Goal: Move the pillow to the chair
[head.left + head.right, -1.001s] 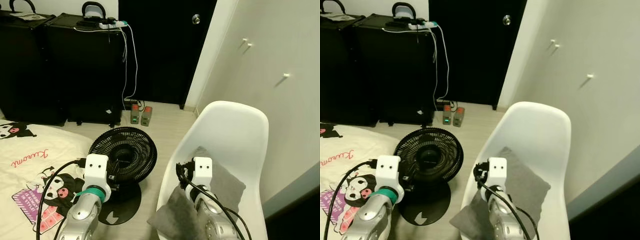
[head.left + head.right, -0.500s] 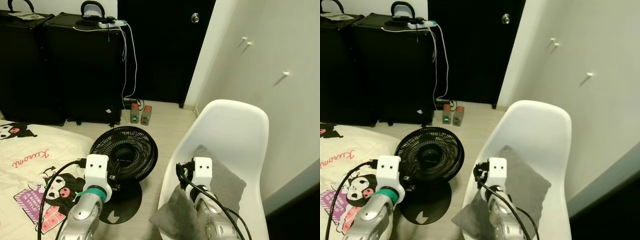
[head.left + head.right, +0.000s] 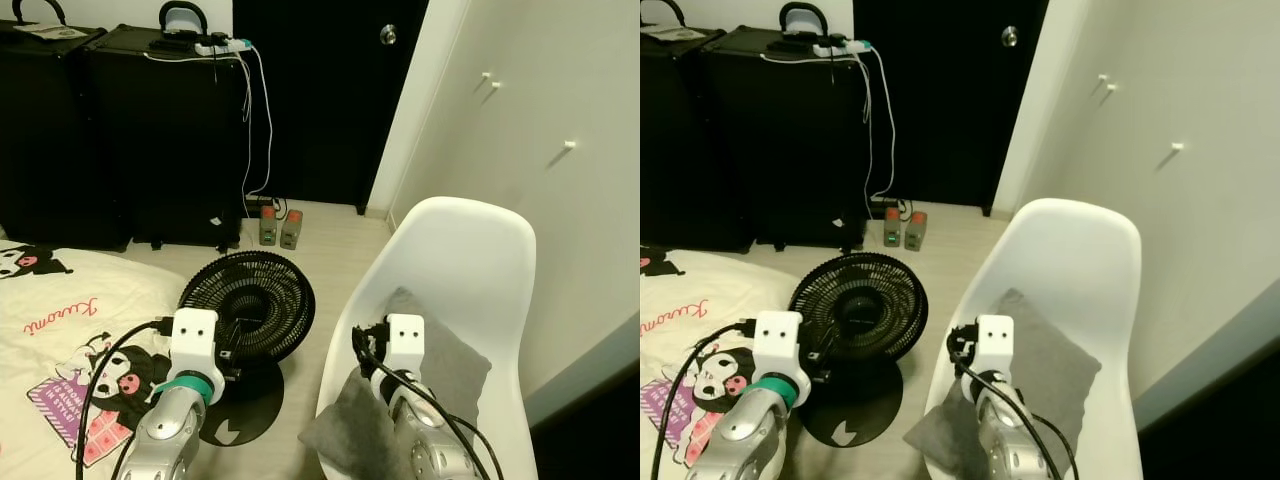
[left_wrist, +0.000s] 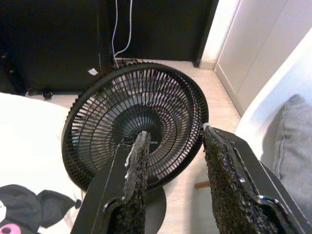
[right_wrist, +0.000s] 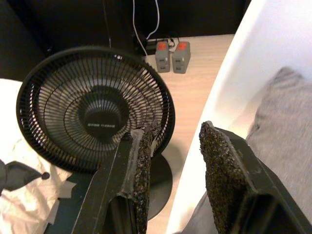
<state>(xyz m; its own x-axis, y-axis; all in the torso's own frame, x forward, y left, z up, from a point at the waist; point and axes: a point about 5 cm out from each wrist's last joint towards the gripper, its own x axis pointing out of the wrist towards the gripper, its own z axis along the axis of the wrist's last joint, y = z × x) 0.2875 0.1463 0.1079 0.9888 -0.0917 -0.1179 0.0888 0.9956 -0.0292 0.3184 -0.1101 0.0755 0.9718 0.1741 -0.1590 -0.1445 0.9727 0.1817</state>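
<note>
My right gripper (image 5: 175,170) gapes wide, holding nothing, above the chair's (image 3: 470,250) front edge. My left gripper (image 4: 173,170) is wide too, over the black fan (image 3: 247,307). The grey pillow (image 3: 450,365) lies on the chair seat, one corner overhanging. Black suitcases (image 3: 120,130) stand beyond.

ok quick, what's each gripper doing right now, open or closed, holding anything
Left gripper: open, holding nothing, facing the round black floor fan.
Right gripper: open, holding nothing, beside the grey fabric pillow on the white plastic chair.
</note>
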